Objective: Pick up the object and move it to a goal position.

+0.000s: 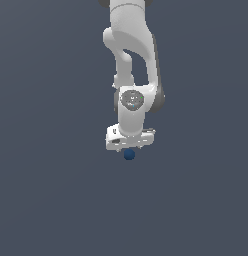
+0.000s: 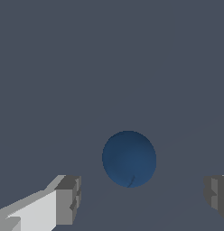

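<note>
Right now the white robot arm (image 1: 128, 55) hangs straight down over a plain grey floor (image 1: 46, 200). Its gripper (image 1: 129, 148) points at the floor. Just under the gripper sits the small dark blue ball (image 1: 129, 154), near the middle of the exterior view.

From the wrist view, the ball (image 2: 129, 159) looks round and smooth, and it lies on the floor (image 2: 109, 58). One grey fingertip (image 2: 68, 200) is on one side of the ball and the other fingertip (image 2: 217, 196) is on the other side. They are spread wide apart, with clear gaps between them and the ball. Neither one touches it, so the gripper (image 2: 142, 198) is holding nothing.
</note>
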Action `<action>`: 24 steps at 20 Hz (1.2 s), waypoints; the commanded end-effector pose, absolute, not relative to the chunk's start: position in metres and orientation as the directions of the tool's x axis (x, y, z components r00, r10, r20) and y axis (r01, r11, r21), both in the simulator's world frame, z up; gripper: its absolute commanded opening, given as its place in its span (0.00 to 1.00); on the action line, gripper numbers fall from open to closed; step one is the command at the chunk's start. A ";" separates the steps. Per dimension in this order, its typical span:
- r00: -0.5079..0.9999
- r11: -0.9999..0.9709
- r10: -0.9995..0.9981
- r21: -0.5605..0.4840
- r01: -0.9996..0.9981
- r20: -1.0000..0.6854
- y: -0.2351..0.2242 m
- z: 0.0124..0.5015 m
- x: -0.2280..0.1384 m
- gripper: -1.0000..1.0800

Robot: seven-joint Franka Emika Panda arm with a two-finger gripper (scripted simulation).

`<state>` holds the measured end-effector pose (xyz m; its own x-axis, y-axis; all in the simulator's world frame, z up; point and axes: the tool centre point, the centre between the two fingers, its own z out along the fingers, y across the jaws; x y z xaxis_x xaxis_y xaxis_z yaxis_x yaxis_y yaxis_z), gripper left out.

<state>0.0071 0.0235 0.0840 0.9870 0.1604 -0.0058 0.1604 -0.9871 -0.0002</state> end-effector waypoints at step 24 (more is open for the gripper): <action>0.985 -0.985 0.171 0.000 0.171 0.000 0.026 0.031 0.008 0.00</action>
